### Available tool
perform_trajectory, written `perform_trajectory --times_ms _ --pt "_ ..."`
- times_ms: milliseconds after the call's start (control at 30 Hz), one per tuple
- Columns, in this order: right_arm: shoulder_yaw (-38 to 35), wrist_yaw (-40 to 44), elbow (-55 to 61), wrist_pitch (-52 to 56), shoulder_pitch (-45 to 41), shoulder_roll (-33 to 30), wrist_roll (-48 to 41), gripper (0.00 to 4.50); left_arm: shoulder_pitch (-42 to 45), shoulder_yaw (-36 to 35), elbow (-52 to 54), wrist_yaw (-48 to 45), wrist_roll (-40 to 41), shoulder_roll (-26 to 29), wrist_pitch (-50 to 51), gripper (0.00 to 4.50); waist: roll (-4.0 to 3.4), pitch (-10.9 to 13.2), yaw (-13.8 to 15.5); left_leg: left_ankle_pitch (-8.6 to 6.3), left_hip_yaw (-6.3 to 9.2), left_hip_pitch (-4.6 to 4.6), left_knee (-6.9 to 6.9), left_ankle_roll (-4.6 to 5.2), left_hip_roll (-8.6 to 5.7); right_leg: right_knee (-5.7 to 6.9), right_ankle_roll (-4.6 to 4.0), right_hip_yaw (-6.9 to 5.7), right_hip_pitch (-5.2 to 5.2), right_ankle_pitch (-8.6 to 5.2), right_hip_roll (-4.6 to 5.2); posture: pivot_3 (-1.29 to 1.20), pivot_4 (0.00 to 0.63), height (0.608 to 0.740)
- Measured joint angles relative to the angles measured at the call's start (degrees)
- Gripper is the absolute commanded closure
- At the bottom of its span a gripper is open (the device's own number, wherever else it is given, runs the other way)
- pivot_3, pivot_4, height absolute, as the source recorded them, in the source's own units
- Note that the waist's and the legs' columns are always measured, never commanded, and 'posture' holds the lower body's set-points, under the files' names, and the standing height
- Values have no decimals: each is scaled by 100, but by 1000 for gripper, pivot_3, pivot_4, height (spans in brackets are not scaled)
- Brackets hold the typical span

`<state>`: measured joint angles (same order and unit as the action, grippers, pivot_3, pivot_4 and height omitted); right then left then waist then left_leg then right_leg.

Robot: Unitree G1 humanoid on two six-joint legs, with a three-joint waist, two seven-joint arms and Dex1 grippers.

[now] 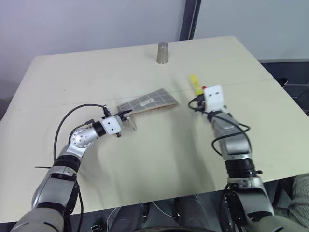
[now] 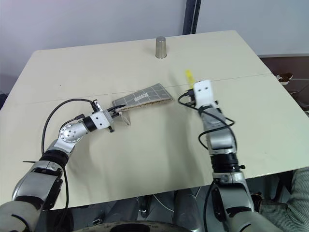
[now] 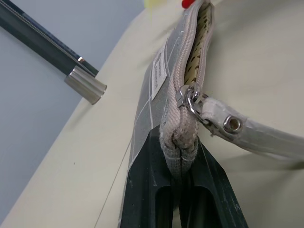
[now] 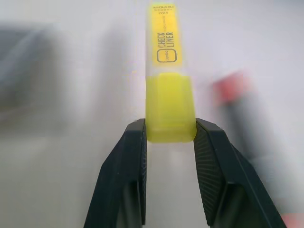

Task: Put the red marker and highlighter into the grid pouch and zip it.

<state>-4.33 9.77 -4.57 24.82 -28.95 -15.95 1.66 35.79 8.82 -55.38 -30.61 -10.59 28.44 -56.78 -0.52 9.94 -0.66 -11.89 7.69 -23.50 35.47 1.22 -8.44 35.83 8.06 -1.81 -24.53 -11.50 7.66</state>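
Table (image 1: 145, 164) carries everything but the highlighter. Grid pouch (image 1: 149, 102) lies near the table's middle, a bit toward the far edge, tilted up at the near end because the left gripper (image 1: 126, 115) is clamped on that end seam. Judgement: the lift keeps the zipper mouth gaping so pens can slide in. Metal cup (image 1: 163, 52) stands upright by the far edge, well apart from the pouch.

Highlighter (image 1: 195, 82) is held up right of the pouch, toward the table's right half, with the right gripper (image 4: 170, 137) pinching its near end, jaws narrow, both pads touching the yellow cap. Probably the pickup grip for the first insert; nothing is in the pouch yet, zipper undone. Red marker (image 4: 240, 109) lies just beside the highlighter, untouched, blurred in the right wrist view.

View differences: head views give the layout, but the right wrist housing covers the actual pinch and most of the marker (image 1: 204, 87). Right wrist view shows pad contact. Left wrist view shows the open zipper, dotted lining, metal pull (image 3: 192, 102) with white strap (image 3: 251, 135), and fingers (image 3: 147, 190) shut on the seam.
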Motion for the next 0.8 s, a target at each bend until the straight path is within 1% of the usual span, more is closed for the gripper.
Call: perform_trajectory --times_ms 67,133,200,233,333,500,667,800 --pt "12 364 317 -250 143 -50 -212 3680 16 1 -1 -32 2 -29 0 4500 0 0 -31 1 0 1 -10 1 5 0 1 0 -4 -1 -2 0 150 740" --pt "129 1153 930 -439 485 -141 -734 3680 42 15 -5 -55 1 -72 -6 4500 0 0 -33 1 2 1 -18 1 8 -1 3 -1 -6 -2 -5 0 150 740" --pt "524 2008 1525 -715 975 -685 -930 3680 91 56 -12 -88 -1 -115 -6 4500 1 0 2 1 3 1 -19 2 5 -10 6 -4 0 -4 -2 0 150 740" --pt "629 2308 1667 -818 1191 -941 -940 3680 94 58 -21 -91 2 -113 -6 4500 5 2 14 0 3 1 -18 4 4 -23 9 -6 7 -4 -2 0 150 740" --pt "596 2909 1766 -1162 1830 -1453 -1040 3680 97 55 -31 -103 8 -94 -3 4500 8 3 16 -5 0 1 -11 11 -2 -51 23 -2 22 -2 0 0 150 740" --pt "546 3161 1720 -1469 1969 -1694 -1072 3680 99 52 -43 -109 13 -97 12 4500 9 4 -2 -5 2 3 -11 9 10 -48 34 0 17 -6 -9 0 150 740" --pt "695 3174 1311 -1585 1897 -1793 -753 3680 101 51 -41 -138 103 -181 46 4500 10 4 23 -4 2 2 -12 9 1 -52 14 1 18 7 -3 0 150 740" --pt "693 3326 1243 -1710 1790 -1827 -770 3680 105 52 2 -137 119 -285 131 4500 10 4 46 -5 2 2 -12 10 -1 -53 14 2 20 7 -1 0 150 740"
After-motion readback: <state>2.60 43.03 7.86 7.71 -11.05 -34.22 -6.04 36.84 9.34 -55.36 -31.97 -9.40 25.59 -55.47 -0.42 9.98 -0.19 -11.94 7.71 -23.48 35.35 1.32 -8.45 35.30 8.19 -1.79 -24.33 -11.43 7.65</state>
